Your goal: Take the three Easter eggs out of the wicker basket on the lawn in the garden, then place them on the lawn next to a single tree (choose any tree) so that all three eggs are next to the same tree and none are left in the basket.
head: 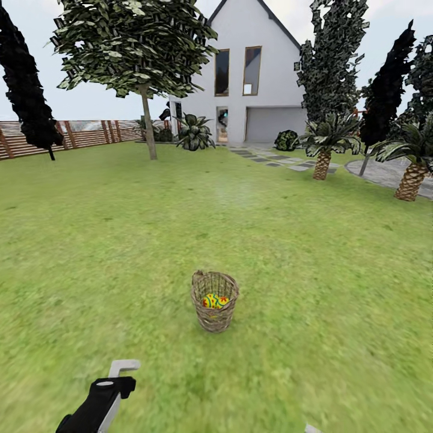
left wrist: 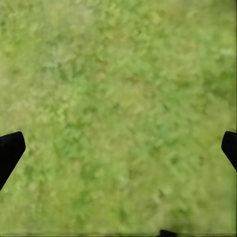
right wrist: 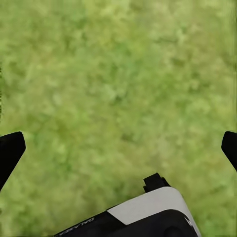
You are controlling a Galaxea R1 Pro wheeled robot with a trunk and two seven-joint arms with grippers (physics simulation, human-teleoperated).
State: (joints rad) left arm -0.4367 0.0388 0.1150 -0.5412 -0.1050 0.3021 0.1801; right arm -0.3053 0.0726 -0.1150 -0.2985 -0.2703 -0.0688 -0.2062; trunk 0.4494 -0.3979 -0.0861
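The basket [head: 214, 308] is standing low of centre on the lawn [head: 313, 240], eggs [head: 214, 300] inside; it is best being approached squarely before reaching down. Both grippers, left [left wrist: 118, 148] and right [right wrist: 118, 148], are being held wide, empty. Open grass is lying all round, the tree [head: 147, 120] upper left

Light: bright, even daylight under a pale sky; no glare
Shadows: faint patch under the wicker basket [head: 214, 309]
Focus: lawn [head: 313, 252] smeared near the bottom of the head view; both wrist views soft
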